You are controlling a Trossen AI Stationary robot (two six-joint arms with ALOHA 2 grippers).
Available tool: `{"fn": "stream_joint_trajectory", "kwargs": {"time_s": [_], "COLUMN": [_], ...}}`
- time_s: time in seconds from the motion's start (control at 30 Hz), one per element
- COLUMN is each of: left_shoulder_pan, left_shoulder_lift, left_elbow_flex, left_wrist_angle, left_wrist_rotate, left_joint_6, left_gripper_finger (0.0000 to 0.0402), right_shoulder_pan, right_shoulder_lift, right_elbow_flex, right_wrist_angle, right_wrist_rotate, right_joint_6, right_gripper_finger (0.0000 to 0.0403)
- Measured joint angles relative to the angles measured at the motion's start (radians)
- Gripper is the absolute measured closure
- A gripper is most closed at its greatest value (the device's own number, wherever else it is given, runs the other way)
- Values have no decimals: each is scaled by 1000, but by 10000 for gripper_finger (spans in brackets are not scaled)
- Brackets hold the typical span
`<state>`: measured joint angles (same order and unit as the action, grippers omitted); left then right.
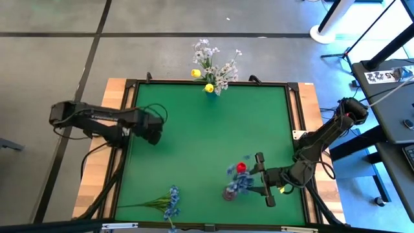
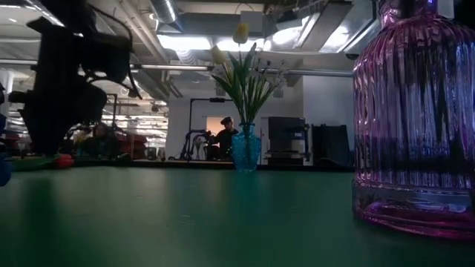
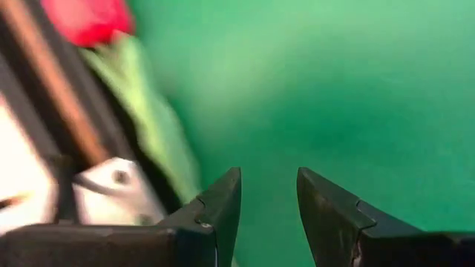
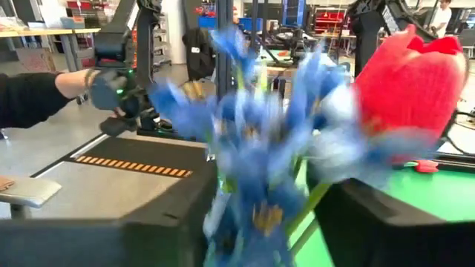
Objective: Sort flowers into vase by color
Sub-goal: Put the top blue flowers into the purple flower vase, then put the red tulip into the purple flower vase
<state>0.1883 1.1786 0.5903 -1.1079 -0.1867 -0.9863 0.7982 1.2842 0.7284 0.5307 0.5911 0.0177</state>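
A purple glass vase point(image 1: 230, 193) stands near the table's near right, also in the low view point(image 2: 415, 111). It holds blue blooms point(image 1: 240, 182) and a red bud point(image 1: 241, 167). My right gripper point(image 1: 253, 181) is open right beside them. In its wrist view the blurred blue blooms point(image 4: 260, 148) and a green stem stand between its fingers; I cannot tell if they touch. The red bud point(image 4: 412, 81) is just beyond. A blue vase point(image 1: 211, 88) at the far edge holds white sprigs point(image 1: 220, 68) and yellow buds point(image 1: 209, 87). My left gripper point(image 3: 269, 185) is open and empty at the table's left.
A blue-bloomed flower point(image 1: 169, 202) lies on the mat near the near left edge. A red bud with a green stem point(image 3: 89, 18) lies near the table's left edge, beside my left gripper. A person's sleeve and hand point(image 4: 44, 93) show beyond the table.
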Motion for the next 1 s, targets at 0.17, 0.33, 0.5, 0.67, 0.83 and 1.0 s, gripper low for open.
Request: {"fn": "stream_joint_trajectory", "kwargs": {"time_s": [0.17,0.33,0.5,0.67,0.83,1.0], "left_shoulder_pan": [175,268,306,358,398,406], "left_shoulder_lift": [0,0,8,102,269,386], "left_elbow_flex": [0,0,0,0,0,12], "left_wrist_angle": [-3,5,5,7,110,113], "left_wrist_rotate": [-44,-156,-239,-258,-252,-309], "left_joint_6": [101,87,12,-33,2,28], "left_gripper_finger": [274,274,274,274,274,274], "right_shoulder_pan": [0,-5,-9,-7,-7,-6], "right_shoulder_lift": [0,0,0,0,0,0], "right_elbow_flex": [0,0,0,0,0,0], "right_wrist_angle": [-1,-11,-44,-70,-95,-131], "right_wrist_rotate": [0,9,44,47,46,45], "right_joint_6": [0,-7,-24,-24,-22,7], "right_gripper_finger": [123,77,62,61,61,61]}}
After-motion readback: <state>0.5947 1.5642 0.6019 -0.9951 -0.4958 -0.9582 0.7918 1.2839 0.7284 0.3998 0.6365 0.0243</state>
